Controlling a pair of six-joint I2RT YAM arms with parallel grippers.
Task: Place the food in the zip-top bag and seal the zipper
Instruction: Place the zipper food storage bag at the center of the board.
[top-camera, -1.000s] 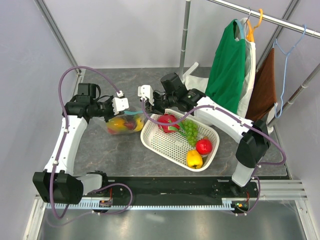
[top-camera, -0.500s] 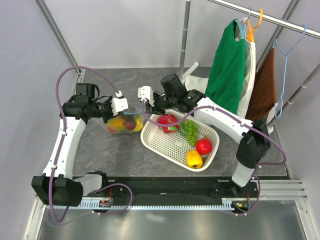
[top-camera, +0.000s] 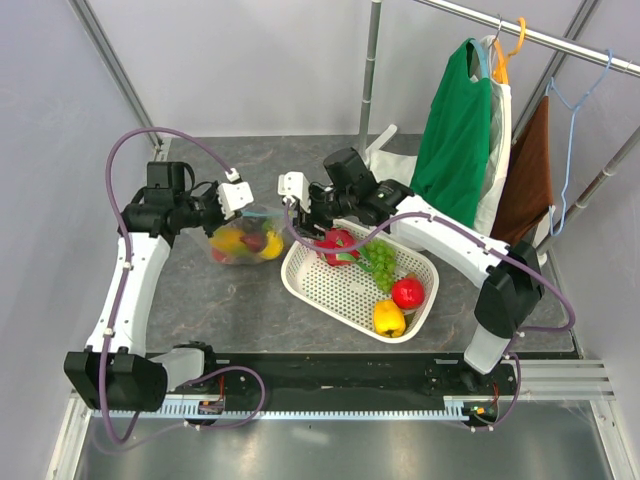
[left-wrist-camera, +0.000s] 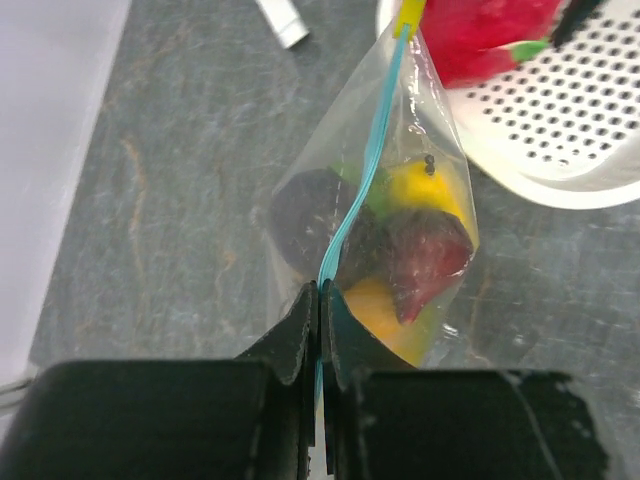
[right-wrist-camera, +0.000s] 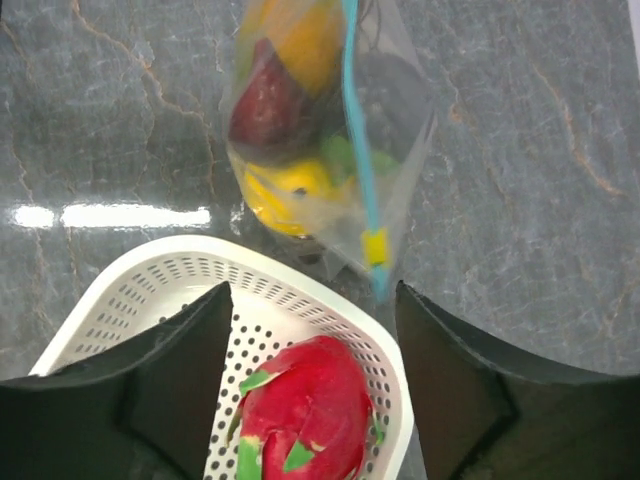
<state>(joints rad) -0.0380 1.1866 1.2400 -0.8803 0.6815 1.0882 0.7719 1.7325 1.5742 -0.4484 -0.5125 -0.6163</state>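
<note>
Lab test booth: plain grey walls (top-camera: 250, 60), aluminium mounting rail (top-camera: 330, 408).

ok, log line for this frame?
left gripper: shut on zipper | right gripper: open, over basket rim | bag: fruit inside, zipper edge up

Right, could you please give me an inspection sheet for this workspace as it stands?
Surface: grey marbled table.
Job's things: bag holds yellow, orange and dark red food; zipper looks closed, yellow slider at its far end.
Clutter: white basket with red fruit, grapes, apple, pepper.
Grippers: left tool shut on zipper; right tool open above basket rim, near slider.
Cables: purple cables loop along both arms.
Surroundings: clothes on rack back right; grey walls.
</note>
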